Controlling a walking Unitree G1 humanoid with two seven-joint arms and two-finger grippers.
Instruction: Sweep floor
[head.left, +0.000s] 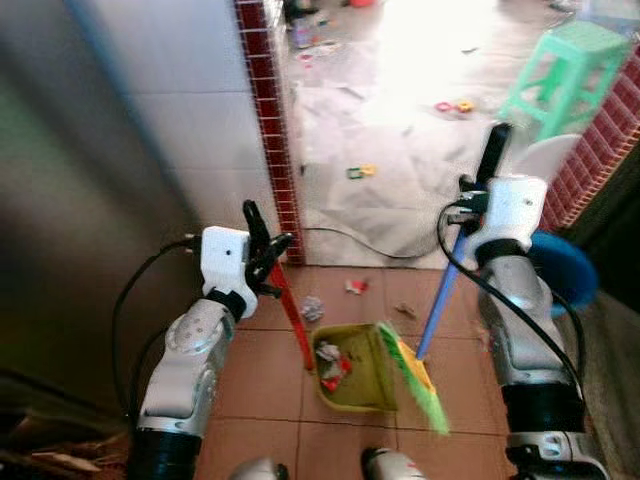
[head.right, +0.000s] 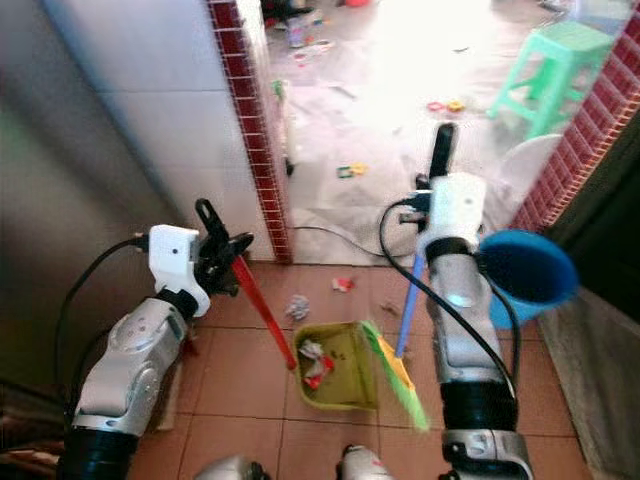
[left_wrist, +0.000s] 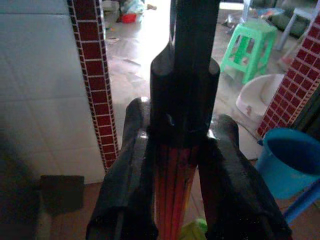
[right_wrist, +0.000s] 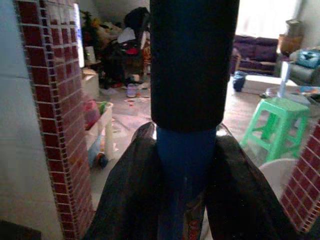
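Eye views: our left gripper (head.left: 262, 250) pinches the red dustpan handle (head.left: 291, 310); dustpan (head.left: 352, 368) on tiles, holding 2 scraps.
Right wrist: right gripper (right_wrist: 186, 200) clamps the broom handle (right_wrist: 186, 165).
Technique: we keep the pan flat and stroke short toward it.

Yellow-green dustpan (head.left: 360, 375), blue-handled broom (head.left: 437, 310)

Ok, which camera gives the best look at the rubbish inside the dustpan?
The left eye view: the dustpan lies open with scraps inside. The right eye view shows the same, slightly blurrier. The left wrist view catches just its yellow-green edge behind the fingers.
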